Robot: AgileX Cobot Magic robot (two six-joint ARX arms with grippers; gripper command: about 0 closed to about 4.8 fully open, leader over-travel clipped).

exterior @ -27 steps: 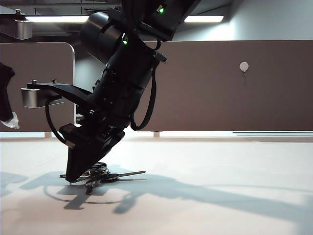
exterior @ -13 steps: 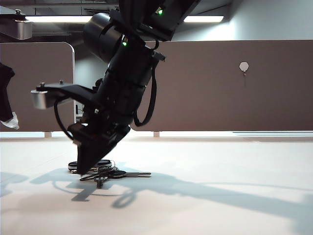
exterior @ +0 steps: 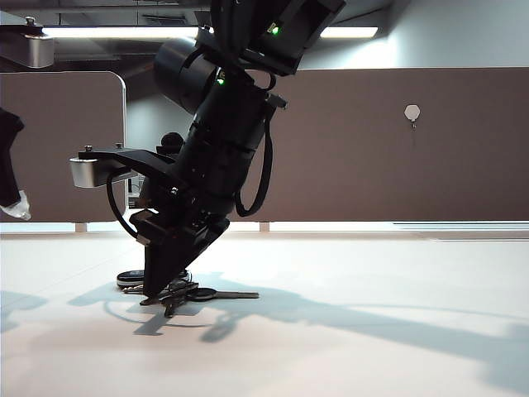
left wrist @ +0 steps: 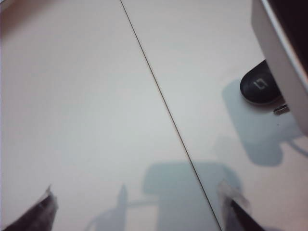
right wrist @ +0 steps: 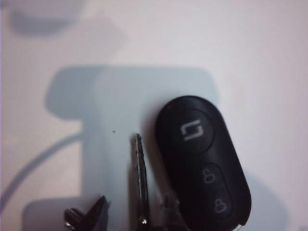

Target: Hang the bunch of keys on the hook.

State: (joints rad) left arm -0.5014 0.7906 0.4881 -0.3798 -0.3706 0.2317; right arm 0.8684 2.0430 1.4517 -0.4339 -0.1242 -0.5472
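The bunch of keys (exterior: 202, 294) lies flat on the white table, its black oval fob (exterior: 131, 278) just left of the right gripper (exterior: 157, 285). That gripper points steeply down onto the bunch from an arm reaching across to the left. In the right wrist view the right gripper (right wrist: 134, 209) straddles one thin key blade (right wrist: 140, 178), with a gap still showing beside it; the fob (right wrist: 202, 159) lies alongside. The left gripper (left wrist: 139, 211) hangs open over bare table, the fob (left wrist: 260, 87) well off to one side. The hook (exterior: 412, 112) is on the brown panel, far right.
The brown partition panel (exterior: 372, 157) runs along the back of the table (exterior: 372, 331). A second panel (exterior: 66, 141) stands at the back left. A fingertip (exterior: 18, 205) of the left gripper shows at the left edge. A thin seam (left wrist: 159, 91) crosses the table.
The right gripper has slid to the right along the table and its jaws have narrowed slightly. The fob now shows to its left and the keys have shifted a little. The left arm is still.
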